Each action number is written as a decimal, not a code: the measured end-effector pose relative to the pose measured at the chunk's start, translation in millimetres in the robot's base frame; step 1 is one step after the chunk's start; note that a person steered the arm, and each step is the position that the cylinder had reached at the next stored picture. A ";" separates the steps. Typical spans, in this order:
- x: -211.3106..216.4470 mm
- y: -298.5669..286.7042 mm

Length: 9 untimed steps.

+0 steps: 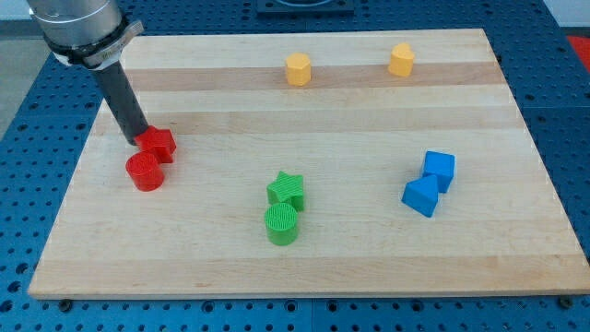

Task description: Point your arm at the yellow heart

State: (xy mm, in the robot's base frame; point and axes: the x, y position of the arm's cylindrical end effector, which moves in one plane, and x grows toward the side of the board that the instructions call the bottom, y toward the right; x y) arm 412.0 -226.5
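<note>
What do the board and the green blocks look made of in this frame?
The board looks like light wood with a smooth matte finish: long grain stripes and plank seams run across it. The green star and the green cylinder look like plastic, possibly 3D-printed: fine parallel ridges show on their tops. That remains a guess from the look alone.

- A pale wooden board (369, 258) lies on a blue perforated bench (28, 184).
- Two yellow blocks sit near the view's top: one (298, 69) left of the other (401, 60), their shapes hard to make out.
- A red block (159, 144) touches a red cylinder (145, 171) at the view's left.
- A green star (287, 190) touches a green cylinder (282, 224) near the middle.
- Two blue blocks, a cube (439, 170) and an angular one (421, 195), touch at the view's right.
</note>
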 end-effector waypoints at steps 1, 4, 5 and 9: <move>-25.9 9.7; -20.9 210.1; -27.0 291.5; -139.4 427.2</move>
State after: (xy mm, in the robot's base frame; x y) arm 272.6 200.7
